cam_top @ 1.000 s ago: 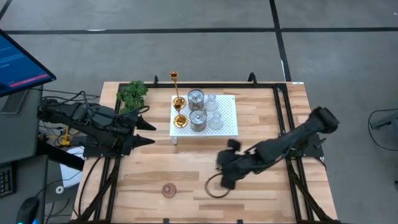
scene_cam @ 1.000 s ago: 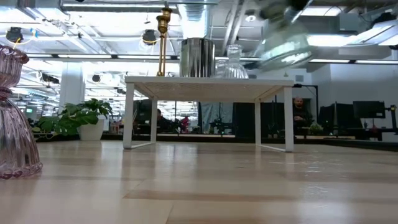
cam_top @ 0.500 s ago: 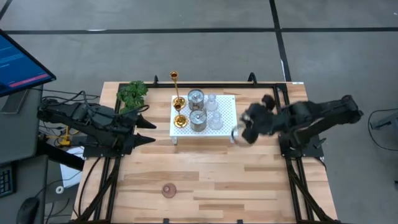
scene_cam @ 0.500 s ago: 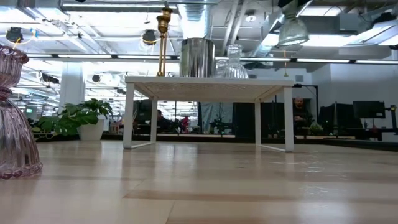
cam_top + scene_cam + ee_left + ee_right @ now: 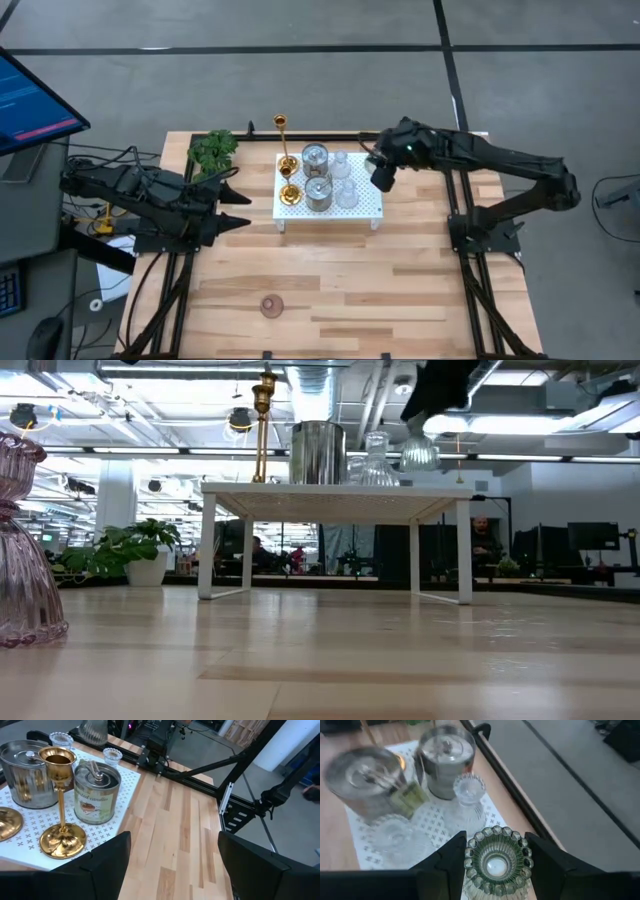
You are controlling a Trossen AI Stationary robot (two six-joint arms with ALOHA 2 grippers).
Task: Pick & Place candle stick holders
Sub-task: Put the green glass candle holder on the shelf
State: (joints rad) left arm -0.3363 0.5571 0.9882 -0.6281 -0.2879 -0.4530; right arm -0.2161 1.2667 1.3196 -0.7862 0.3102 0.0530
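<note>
My right gripper (image 5: 383,172) is shut on a greenish ribbed glass holder (image 5: 497,865) above the far right corner of the white perforated stand (image 5: 370,205). On the stand are a tall gold holder (image 5: 281,135), a shorter gold one (image 5: 288,165), two silvery cups (image 5: 315,157) and clear glass holders (image 5: 346,193). A pinkish glass holder (image 5: 271,305) stands on its base near the table's near edge. My left gripper (image 5: 235,200) is open and empty, left of the stand. My right gripper pinches the greenish holder's ribbed outer wall (image 5: 470,862) between its two fingers, one on each side near the rim. The fingers come from above, pointing down. The holder hangs upright below them (image 5: 420,452), mouth up, clear of the stand's top.
A green leafy plant (image 5: 212,150) stands at the table's far left corner. Black frame rails (image 5: 455,190) run along the table's right and left sides. Bare wood (image 5: 400,290) lies between the stand and the near edge.
My right gripper has carried the greenish holder from low over the table's near middle up and toward the far edge, to a place above the stand's far right corner. In the last half second it has come down a little toward the stand.
</note>
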